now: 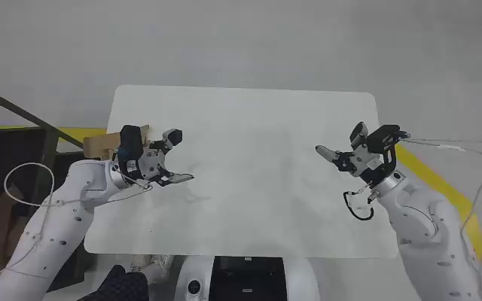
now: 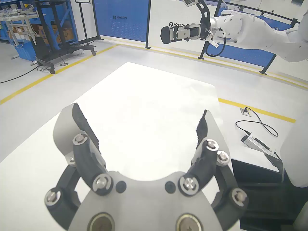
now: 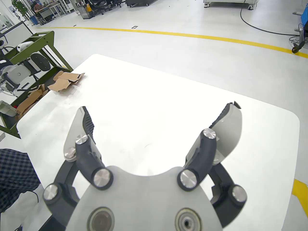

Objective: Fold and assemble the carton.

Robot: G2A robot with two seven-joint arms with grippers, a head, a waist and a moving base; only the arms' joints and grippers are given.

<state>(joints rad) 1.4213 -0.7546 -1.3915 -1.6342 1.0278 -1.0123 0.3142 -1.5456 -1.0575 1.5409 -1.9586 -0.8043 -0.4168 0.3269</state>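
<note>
The table (image 1: 248, 150) was smooth, white and faintly glossy. The carton (image 3: 66, 81) was matt brown cardboard, creased. The left gripper (image 2: 139, 111) and right gripper (image 3: 157, 108) had satin grey metal plates, shiny bolts and black ribbed pads (image 2: 86, 126). The floor (image 3: 192, 56) was pale, smooth and glossy.

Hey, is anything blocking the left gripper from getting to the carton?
Nothing visible blocks it. The carton lies at the table edge beside the left arm's wrist, behind the open left gripper, which points toward the table's middle, away from it.
</note>
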